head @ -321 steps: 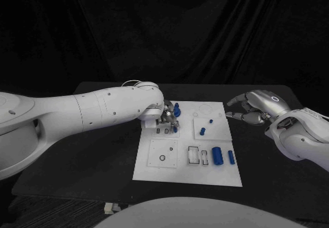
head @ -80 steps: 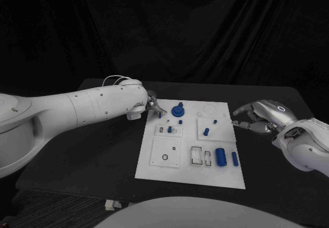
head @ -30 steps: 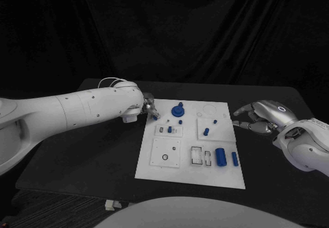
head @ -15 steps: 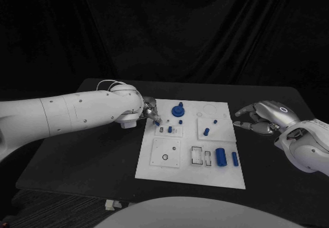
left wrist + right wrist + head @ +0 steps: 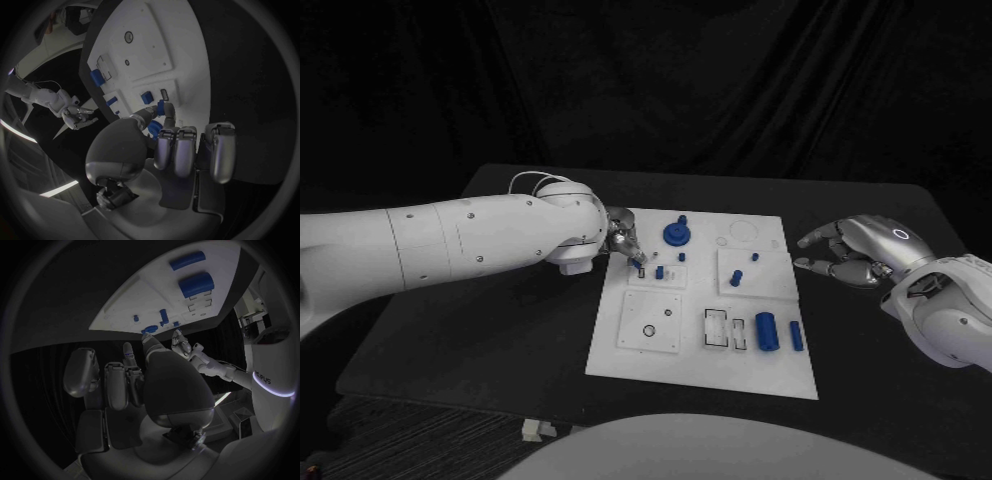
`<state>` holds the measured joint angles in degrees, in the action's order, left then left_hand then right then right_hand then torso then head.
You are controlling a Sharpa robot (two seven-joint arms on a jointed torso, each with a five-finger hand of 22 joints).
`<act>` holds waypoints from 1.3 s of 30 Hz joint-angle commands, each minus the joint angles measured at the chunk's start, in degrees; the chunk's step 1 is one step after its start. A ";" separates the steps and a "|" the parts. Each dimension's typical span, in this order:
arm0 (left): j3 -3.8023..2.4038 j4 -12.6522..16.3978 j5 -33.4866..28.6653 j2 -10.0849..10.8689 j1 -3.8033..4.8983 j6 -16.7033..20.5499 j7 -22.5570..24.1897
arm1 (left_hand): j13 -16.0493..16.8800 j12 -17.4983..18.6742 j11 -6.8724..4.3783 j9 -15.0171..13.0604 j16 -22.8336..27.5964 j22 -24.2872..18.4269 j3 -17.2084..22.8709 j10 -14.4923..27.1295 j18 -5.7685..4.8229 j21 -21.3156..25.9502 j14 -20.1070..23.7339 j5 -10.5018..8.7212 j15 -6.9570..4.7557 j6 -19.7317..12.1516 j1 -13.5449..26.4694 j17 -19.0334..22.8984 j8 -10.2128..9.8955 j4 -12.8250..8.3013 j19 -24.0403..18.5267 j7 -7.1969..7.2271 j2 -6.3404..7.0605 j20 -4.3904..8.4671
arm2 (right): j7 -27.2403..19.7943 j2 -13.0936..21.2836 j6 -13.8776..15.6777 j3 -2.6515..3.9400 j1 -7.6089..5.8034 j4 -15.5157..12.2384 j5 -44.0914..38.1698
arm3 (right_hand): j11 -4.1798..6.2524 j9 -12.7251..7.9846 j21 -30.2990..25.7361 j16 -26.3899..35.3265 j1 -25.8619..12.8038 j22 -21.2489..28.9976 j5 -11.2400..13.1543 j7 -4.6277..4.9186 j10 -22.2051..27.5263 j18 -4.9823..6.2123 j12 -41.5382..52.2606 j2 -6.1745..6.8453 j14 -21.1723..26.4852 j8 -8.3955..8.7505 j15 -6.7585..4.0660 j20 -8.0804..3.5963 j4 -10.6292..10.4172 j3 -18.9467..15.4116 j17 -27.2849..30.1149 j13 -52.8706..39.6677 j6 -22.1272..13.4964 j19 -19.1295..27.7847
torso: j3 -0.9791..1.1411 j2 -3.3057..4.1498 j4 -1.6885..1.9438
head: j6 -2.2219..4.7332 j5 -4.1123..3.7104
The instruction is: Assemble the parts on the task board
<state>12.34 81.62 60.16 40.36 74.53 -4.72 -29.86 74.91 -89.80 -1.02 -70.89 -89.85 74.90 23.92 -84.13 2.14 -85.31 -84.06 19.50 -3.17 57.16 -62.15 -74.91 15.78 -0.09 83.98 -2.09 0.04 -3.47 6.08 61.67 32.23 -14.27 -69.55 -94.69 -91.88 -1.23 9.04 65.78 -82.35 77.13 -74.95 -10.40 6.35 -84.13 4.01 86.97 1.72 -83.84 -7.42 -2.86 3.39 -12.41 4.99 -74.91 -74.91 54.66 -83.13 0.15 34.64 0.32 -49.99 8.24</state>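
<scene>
Two blue cylinders lie nearest us on the task board (image 5: 661, 355), a white plate in the middle of the black table (image 5: 473, 330): a thick cylinder (image 5: 766, 330) and, just beside it toward our right arm, a thin cylinder (image 5: 795, 336). Next to them, toward our left arm, sit two narrow rectangular slots (image 5: 720, 329), and further that way a square panel (image 5: 649, 322) carrying a small dark ring (image 5: 643, 331). Beyond the cylinders, a smaller raised panel (image 5: 738, 267) holds a short blue peg (image 5: 734, 277) and a tinier blue piece (image 5: 753, 258). Our right hand (image 5: 855, 249) hangs over the black table just off the board's edge, fingers curled loosely inward and apart from each other, with nothing in them that we can see. On the opposite side, our left hand (image 5: 620, 240) reaches over the board's far corner; in the left wrist view its fingertips (image 5: 164, 111) close around a small blue part (image 5: 160, 107), pinching it just above the white surface, beside another small blue block (image 5: 659, 271) that stands in the board. Farthest from us stands a round blue knob (image 5: 678, 234) with a small blue piece just behind its far edge, upright on the board, and beside it a faint circular outline (image 5: 744, 231) marked on the white plate.
</scene>
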 commanded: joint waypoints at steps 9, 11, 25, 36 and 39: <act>-0.03 -0.88 -0.06 -0.98 -0.82 1.50 1.16 | 15.09 -0.20 -0.35 0.14 -0.15 13.21 0.62 -5.87 -0.73 -0.26 -5.94 0.20 -0.34 0.18 0.68 -15.09 -0.41 -0.06 1.69 0.08 0.07 0.37 | 0.74 0.06 -0.14 0.03 0.29 -0.06 -0.36 | 0.01 -0.05 -0.19 0.39 0.10 -8.94 -0.34 -0.15 -3.57 0.60 -0.37 -0.30 -4.24 0.20 0.12 0.08 -0.09 0.19 -7.00 -11.76 0.38 0.31 | 0.02 0.00 -0.03 | -0.01 0.07; -0.03 -1.03 -0.06 -1.10 -1.00 1.70 1.26 | 15.09 -0.20 -0.35 0.14 -0.15 13.20 0.62 -5.87 -0.71 -0.22 -5.94 0.20 -0.34 0.18 0.69 -15.09 -0.42 -0.06 1.65 0.08 0.07 0.37 | 0.72 0.08 -0.12 0.03 0.30 -0.07 -0.36 | 0.00 -0.06 -0.19 0.43 0.09 -8.94 -0.33 -0.15 -3.54 0.59 -0.43 -0.26 -4.23 0.23 0.12 0.08 -0.12 0.15 -6.96 -11.70 0.40 0.31 | 0.04 -0.01 -0.03 | -0.01 0.01; -0.03 -1.03 -0.06 -1.23 -1.92 2.20 1.51 | 15.09 -0.20 -0.35 0.18 -0.15 13.19 0.70 -5.87 -0.71 -0.21 -5.94 0.10 -0.35 0.21 0.76 -15.09 -0.45 -0.03 1.64 0.07 0.08 0.38 | 0.68 0.12 -0.03 0.03 0.35 -0.06 -0.36 | 0.00 -0.06 -0.19 0.43 0.09 -8.94 -0.33 -0.15 -3.54 0.59 -0.43 -0.26 -4.23 0.23 0.12 0.08 -0.12 0.15 -6.96 -11.70 0.40 0.31 | 0.03 -0.02 -0.02 | -0.01 -0.02; -0.03 -0.99 -0.06 -0.93 -2.48 2.13 1.36 | 15.09 -0.20 -0.36 0.20 -0.15 13.16 0.79 -5.87 -0.68 -0.13 -5.94 0.00 -0.36 0.25 0.79 -15.09 -0.48 -0.02 1.57 0.07 0.04 0.39 | 0.68 0.14 0.03 0.03 0.43 -0.05 -0.36 | 0.01 -0.07 -0.22 0.43 0.09 -8.93 -0.33 -0.15 -3.58 0.60 -0.38 -0.21 -4.23 0.26 0.11 0.07 -0.14 0.10 -6.97 -11.75 0.43 0.32 | 0.03 -0.03 0.01 | -0.01 0.03; -0.03 -0.95 -0.06 -0.86 -2.57 2.13 1.32 | 15.09 -0.20 -0.36 0.20 -0.15 13.16 0.79 -5.87 -0.68 -0.13 -5.94 0.00 -0.36 0.25 0.79 -15.09 -0.48 -0.02 1.57 0.07 0.04 0.39 | 0.67 0.11 0.05 0.03 0.49 -0.03 -0.36 | 0.01 -0.07 -0.22 0.43 0.09 -8.93 -0.33 -0.15 -3.58 0.60 -0.38 -0.21 -4.23 0.26 0.11 0.07 -0.14 0.10 -6.97 -11.75 0.43 0.32 | 0.04 -0.03 -0.01 | -0.01 0.04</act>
<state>12.32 80.51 60.18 39.52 72.13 -2.88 -29.33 74.91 -89.80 -1.02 -70.77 -89.85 74.90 24.31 -84.12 2.14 -85.31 -84.05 19.46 -3.16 57.37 -61.70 -74.91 15.52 -0.13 83.98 -2.35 0.49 -3.47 6.08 61.71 32.20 -14.27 -69.20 -94.67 -91.88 -1.23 9.05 65.78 -82.08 77.12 -74.95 -10.40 6.35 -84.13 4.00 86.73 1.72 -83.84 -7.42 -2.86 3.39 -12.41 4.99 -74.91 -74.90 54.66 -83.13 0.18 34.61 0.30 -49.99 8.25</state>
